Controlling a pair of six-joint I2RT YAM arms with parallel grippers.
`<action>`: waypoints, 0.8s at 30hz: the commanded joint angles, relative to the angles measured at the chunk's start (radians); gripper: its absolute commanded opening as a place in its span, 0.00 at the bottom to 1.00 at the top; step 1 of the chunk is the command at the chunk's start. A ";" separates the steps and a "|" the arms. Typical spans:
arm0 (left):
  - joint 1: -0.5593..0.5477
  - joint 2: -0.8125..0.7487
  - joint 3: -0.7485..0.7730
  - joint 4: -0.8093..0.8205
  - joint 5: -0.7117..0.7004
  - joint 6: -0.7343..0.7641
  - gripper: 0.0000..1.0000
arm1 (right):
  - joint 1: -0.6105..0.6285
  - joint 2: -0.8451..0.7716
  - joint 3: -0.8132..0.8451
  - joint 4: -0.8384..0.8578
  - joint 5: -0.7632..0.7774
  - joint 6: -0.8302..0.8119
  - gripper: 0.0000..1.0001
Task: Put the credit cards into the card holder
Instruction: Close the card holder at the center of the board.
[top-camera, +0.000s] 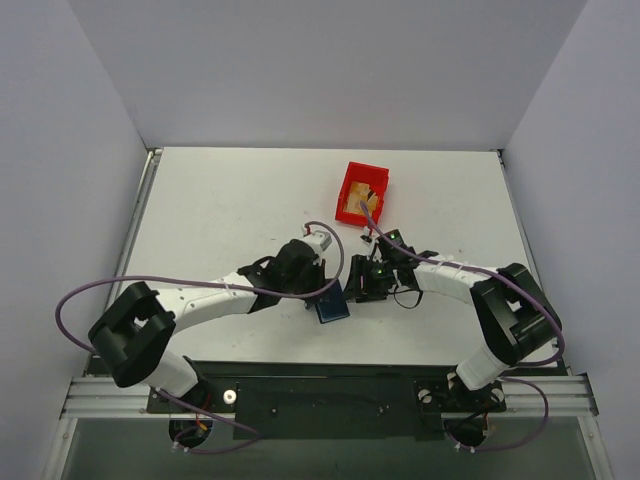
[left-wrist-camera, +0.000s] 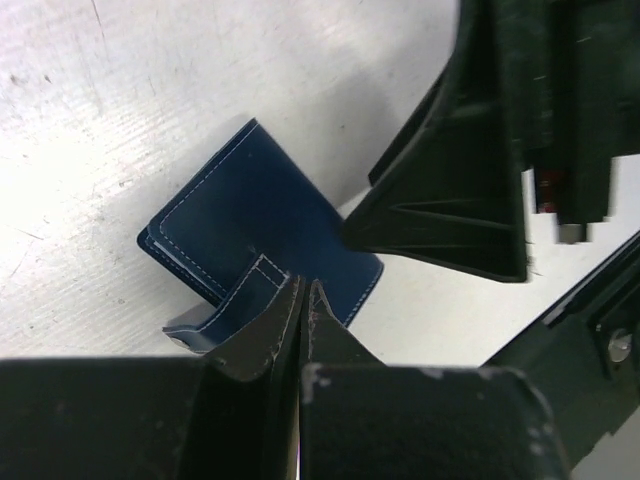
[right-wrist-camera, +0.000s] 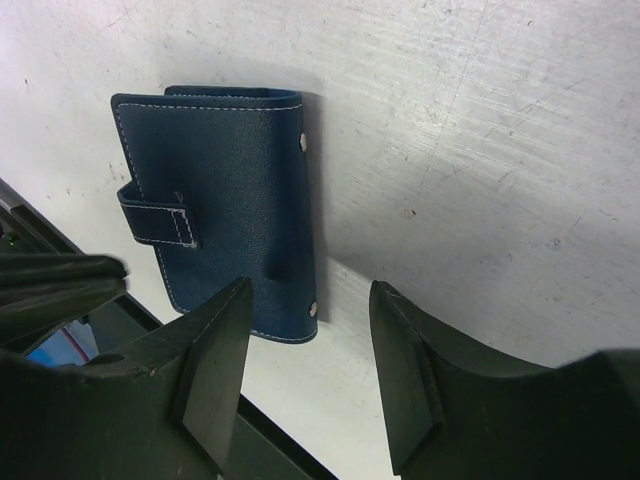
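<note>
1. Table: one white work surface. Both pairs of jaws meet near its middle.
2. Grippers: two.
   - My left gripper has its jaws pressed together, with the tips at the card holder's strap. I cannot tell whether they pinch it.
   - My right gripper stands with its jaws apart and nothing held between them.
3. Red bin: one, well beyond both pairs of jaws, on the far side of the right pair.
4. Card holder: one, navy, lying flat and folded. It sits directly ahead of the left jaws, and its near corner is just ahead of the right jaws' gap.
5. Credit cards: tan shapes inside the bin, well apart from either pair of jaws and too small for me to count.
   - I judge that no card is loaded yet.
   - Opening the holder, fetching the cards and inserting them all remain.
</note>
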 joint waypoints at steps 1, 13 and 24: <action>0.009 0.051 0.018 0.043 0.048 0.028 0.00 | 0.002 0.001 -0.009 0.014 0.010 0.003 0.46; 0.040 0.082 -0.094 0.109 0.036 0.002 0.00 | 0.002 0.015 -0.022 0.030 0.010 0.006 0.47; 0.073 0.121 -0.147 0.159 0.051 -0.012 0.00 | 0.001 0.052 -0.024 0.093 -0.062 0.008 0.51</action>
